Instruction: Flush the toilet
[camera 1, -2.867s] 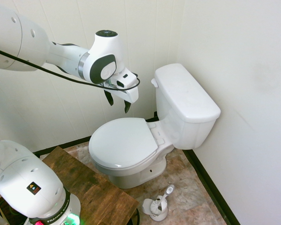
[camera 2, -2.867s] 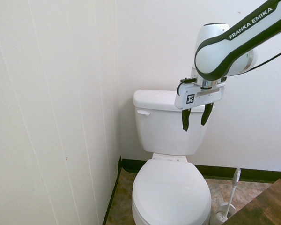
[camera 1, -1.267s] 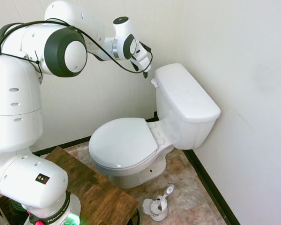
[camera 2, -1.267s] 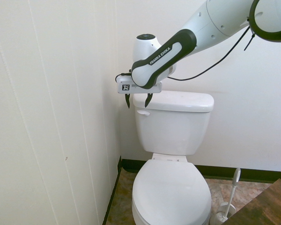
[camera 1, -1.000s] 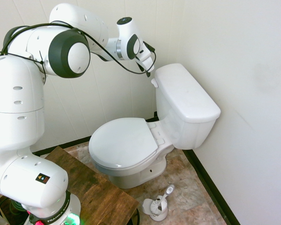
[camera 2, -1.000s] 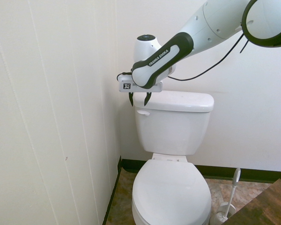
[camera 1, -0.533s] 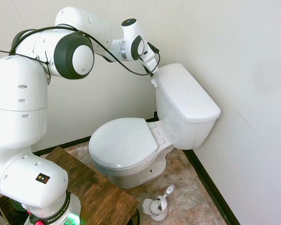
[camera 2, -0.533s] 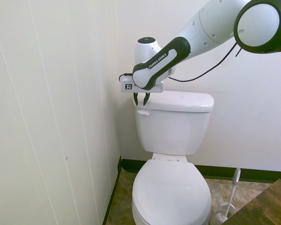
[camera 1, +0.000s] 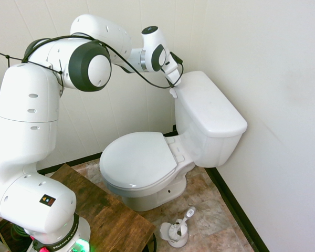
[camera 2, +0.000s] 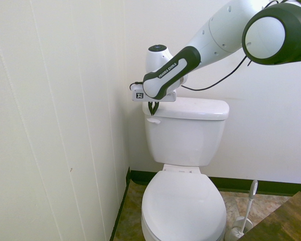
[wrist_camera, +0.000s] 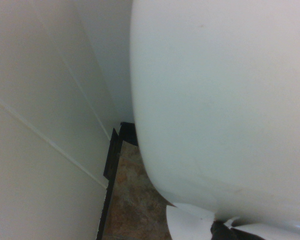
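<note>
The white toilet (camera 1: 139,157) stands in the corner with its oval seat lid down. Its boxy tank (camera 1: 207,107) has a flat lid. The small white flush lever (camera 2: 153,120) sits on the tank's front near the wall-side corner, and in the first exterior view the lever (camera 1: 172,93) shows just below my fingers. My gripper (camera 2: 151,112) hangs straight above the lever, shut, with its dark fingertips together and nothing between them. From the other side the gripper (camera 1: 174,83) sits tight against the tank's upper corner. In the wrist view the tank (wrist_camera: 215,100) fills most of the picture.
A panelled wall (camera 2: 55,125) runs close beside the tank and the gripper. A small white toilet-brush holder (camera 1: 176,231) stands on the tiled floor in front of the bowl. A brown wooden surface (camera 1: 102,210) lies near the arm's base.
The arm has swung from over the seat to the tank's wall-side corner and come down toward the lever. The fingers, open earlier, have closed together.
</note>
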### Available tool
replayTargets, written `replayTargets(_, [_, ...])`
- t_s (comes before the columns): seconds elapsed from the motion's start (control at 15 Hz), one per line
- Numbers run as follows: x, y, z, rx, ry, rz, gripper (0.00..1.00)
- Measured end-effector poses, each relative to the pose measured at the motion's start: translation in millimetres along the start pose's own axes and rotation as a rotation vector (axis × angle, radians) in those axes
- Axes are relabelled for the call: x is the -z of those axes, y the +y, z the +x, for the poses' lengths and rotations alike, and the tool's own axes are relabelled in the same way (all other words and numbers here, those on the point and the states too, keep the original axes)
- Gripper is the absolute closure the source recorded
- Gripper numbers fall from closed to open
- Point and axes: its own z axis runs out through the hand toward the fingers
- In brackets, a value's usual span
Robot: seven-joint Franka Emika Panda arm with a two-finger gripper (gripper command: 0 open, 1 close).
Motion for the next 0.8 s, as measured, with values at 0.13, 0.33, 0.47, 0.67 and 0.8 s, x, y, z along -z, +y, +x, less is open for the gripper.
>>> replayTargets(0.13, [-8, 1, -2, 0.001, -0.001, -0.010, 1.00])
replayTargets(0.33, [-25, 7, -2, -0.002, -0.003, -0.032, 1.00])
replayTargets(0.47, [-27, 5, -1, -0.003, -0.007, -0.032, 1.00])
replayTargets(0.67, [-33, 5, -2, -0.004, -0.013, -0.036, 1.00])
replayTargets(0.8, [-36, 2, -4, -0.006, -0.014, -0.032, 1.00])
